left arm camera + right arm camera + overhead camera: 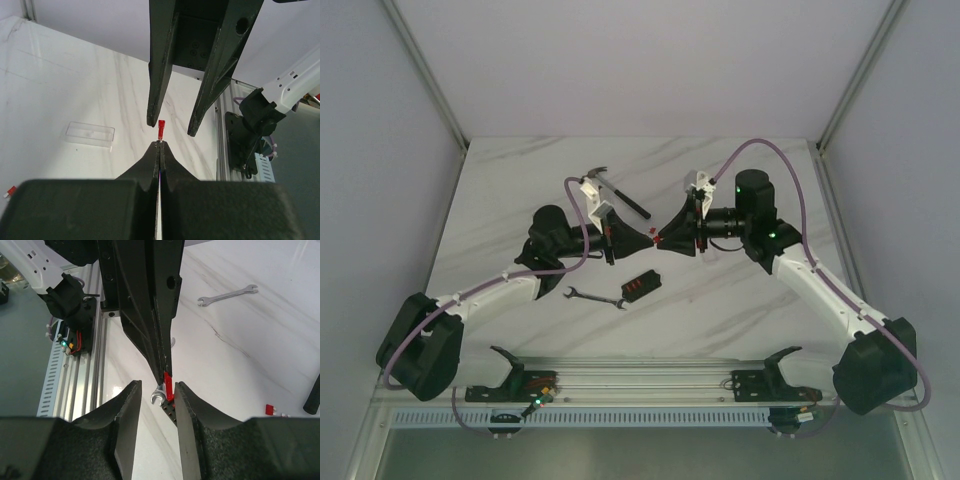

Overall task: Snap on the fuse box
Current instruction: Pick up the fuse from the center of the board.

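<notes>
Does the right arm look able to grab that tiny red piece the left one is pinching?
Likely yes: the right gripper has open jaws flanking the red piece, which pokes clear of the shut left gripper; nothing sits between.

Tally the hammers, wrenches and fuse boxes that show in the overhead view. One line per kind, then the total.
hammer: 1
wrench: 1
fuse box: 1
Total: 3
</notes>
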`<action>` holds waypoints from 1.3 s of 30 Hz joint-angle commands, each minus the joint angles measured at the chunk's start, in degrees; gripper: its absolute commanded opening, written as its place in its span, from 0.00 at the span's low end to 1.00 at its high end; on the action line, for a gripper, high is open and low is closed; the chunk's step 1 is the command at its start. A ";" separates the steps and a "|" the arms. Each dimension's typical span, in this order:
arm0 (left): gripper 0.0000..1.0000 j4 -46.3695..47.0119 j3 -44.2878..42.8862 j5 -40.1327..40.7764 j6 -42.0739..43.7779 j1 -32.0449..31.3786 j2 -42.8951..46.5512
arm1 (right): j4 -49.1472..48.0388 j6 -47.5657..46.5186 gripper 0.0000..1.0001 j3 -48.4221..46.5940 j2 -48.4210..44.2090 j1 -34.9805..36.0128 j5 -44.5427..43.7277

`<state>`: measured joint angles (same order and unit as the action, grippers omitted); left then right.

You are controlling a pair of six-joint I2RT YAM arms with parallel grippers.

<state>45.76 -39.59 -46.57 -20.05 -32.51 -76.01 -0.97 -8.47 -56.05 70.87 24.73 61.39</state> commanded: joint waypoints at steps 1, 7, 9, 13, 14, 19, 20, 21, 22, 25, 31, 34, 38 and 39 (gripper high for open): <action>0.00 1.08 -2.04 -2.47 0.44 -0.40 0.99 | 0.89 -1.89 0.36 -2.64 -0.20 0.03 3.34; 0.00 1.13 -2.13 -2.74 0.38 -0.69 0.73 | 1.49 -2.59 0.30 -2.81 -0.05 -0.08 4.02; 0.00 1.09 -2.28 -2.77 0.41 -0.75 0.57 | 1.71 -2.74 0.27 -2.83 0.09 -0.03 4.24; 0.00 1.26 -2.33 -2.62 0.37 -0.93 0.55 | 2.09 -3.11 0.23 -2.92 0.16 0.00 4.74; 0.00 1.26 -2.44 -2.57 0.42 -0.94 0.59 | 2.16 -3.20 0.23 -2.92 0.19 0.00 4.86; 0.00 1.42 -2.59 -2.24 0.29 -1.05 0.62 | 2.74 -3.68 0.18 -3.05 0.33 0.00 5.15; 0.00 1.44 -2.52 -2.23 0.20 -1.06 0.67 | 2.89 -3.82 0.16 -3.09 0.32 -0.03 5.15; 0.00 1.46 -2.57 -2.21 0.26 -1.06 0.68 | 2.98 -3.83 0.13 -3.10 0.28 0.02 5.15; 0.00 1.50 -2.56 -2.22 0.15 -1.06 0.61 | 3.04 -3.89 0.11 -3.05 0.26 0.05 5.08; 0.00 1.36 -2.46 -2.01 0.10 -1.07 0.68 | 3.32 -4.01 0.00 -3.10 0.28 0.05 4.55; 0.12 -2.85 -1.55 2.89 0.40 -1.05 1.95 | 3.94 -2.24 0.00 -3.05 -0.62 1.72 -1.10; 0.25 -6.30 0.59 7.45 0.34 -1.06 4.11 | 5.26 -0.76 0.00 -3.08 -1.36 3.77 -7.49; 0.37 -11.30 3.95 15.95 -0.46 -1.06 8.23 | 7.34 3.08 0.00 -3.25 -1.54 5.77 -17.27; 0.41 -12.67 4.59 18.02 -0.68 -1.06 9.09 | 8.12 3.88 0.00 -3.34 -1.49 6.23 -19.37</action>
<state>38.37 -37.54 -38.13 -20.49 -33.45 -70.57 4.08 -8.93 -57.19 70.57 29.39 52.31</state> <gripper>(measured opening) 0.355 0.133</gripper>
